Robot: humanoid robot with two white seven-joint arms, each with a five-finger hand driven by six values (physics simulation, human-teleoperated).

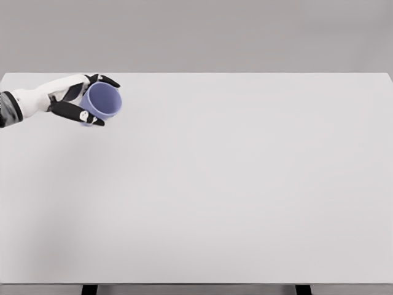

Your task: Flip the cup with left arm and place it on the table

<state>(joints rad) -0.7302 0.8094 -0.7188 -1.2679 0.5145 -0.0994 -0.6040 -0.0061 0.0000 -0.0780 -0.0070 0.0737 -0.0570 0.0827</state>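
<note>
White desk (233, 184) spreads bare toward camera. Left hand (73, 101) at far left edge, fingers (77, 114) wrapped round blue cup (102, 101), mouth tipped sideways toward camera. Judged mid-flip. Next: carry held cup right, toward middle of desk.

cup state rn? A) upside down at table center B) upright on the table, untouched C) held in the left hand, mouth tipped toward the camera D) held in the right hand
C: the left hand has its fingers wrapped around the blue cup at the table's far left, open mouth showing.
</note>
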